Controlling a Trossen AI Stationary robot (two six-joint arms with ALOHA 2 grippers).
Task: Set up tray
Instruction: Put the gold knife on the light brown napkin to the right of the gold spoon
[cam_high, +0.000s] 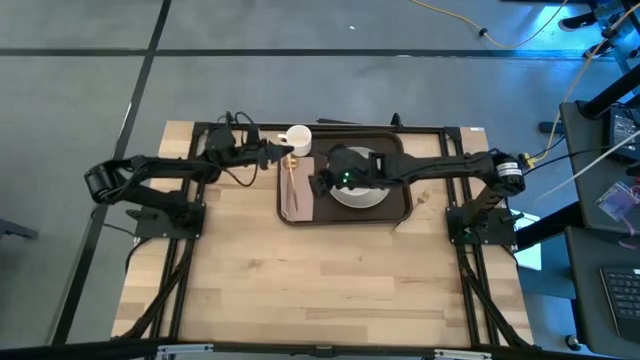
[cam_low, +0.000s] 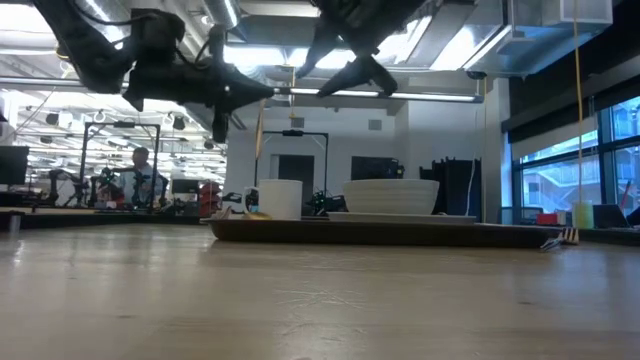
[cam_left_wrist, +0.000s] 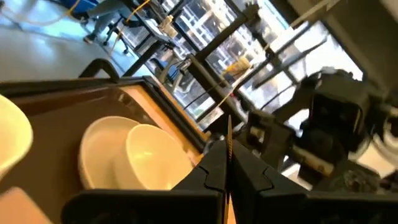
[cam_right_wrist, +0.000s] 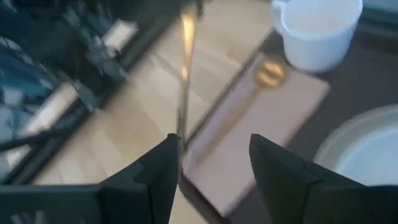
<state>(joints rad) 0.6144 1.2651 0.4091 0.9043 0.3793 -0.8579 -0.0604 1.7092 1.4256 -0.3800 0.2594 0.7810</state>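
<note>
Left hand (cam_high: 283, 153) is closed on a thin gold stick (cam_left_wrist: 229, 134), maybe a fork or knife, and holds it up above the pink napkin (cam_high: 297, 192). I think it should go down slowly and lay the stick flat next to the gold spoon (cam_right_wrist: 268, 73), not on it. Right hand (cam_high: 322, 183) is open and holds nothing, high over the napkin. Both arms reach in over the brown tray (cam_high: 400, 204), which sits at the far middle of the table (cam_high: 320, 280) with a cup (cam_high: 298, 139) and bowl (cam_left_wrist: 155, 152).

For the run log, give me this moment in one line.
left gripper: shut on gold utensil | right gripper: open, above napkin | tray: holds mug, bowl, spoon
</note>
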